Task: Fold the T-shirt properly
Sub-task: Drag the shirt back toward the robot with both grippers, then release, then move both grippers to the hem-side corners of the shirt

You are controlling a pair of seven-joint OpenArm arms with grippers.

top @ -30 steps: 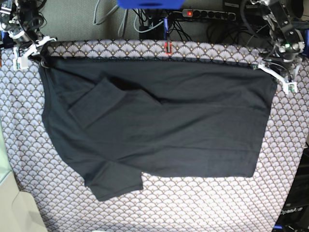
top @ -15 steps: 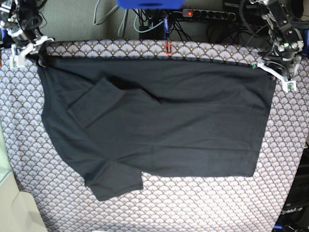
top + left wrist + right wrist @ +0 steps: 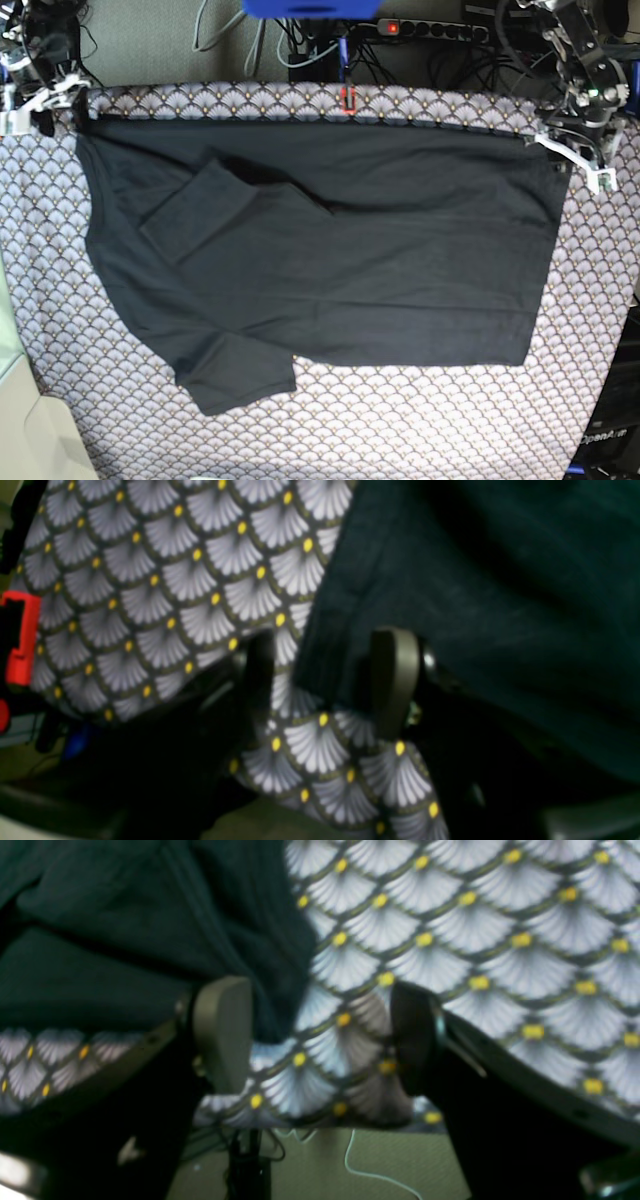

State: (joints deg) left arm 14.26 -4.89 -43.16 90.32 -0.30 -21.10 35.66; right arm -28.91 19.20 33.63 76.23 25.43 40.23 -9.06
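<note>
I'm looking at a scallop-patterned cloth [image 3: 400,430] covering the whole table, grey-white fans with little yellow dots, seen close in both wrist views. At its far edge sits a small red clip [image 3: 348,98]. Behind the table I see a black power strip [image 3: 430,30] with a red light, a tangle of cables [image 3: 300,45] on grey carpet, and something blue [image 3: 310,8] at the top.
</note>
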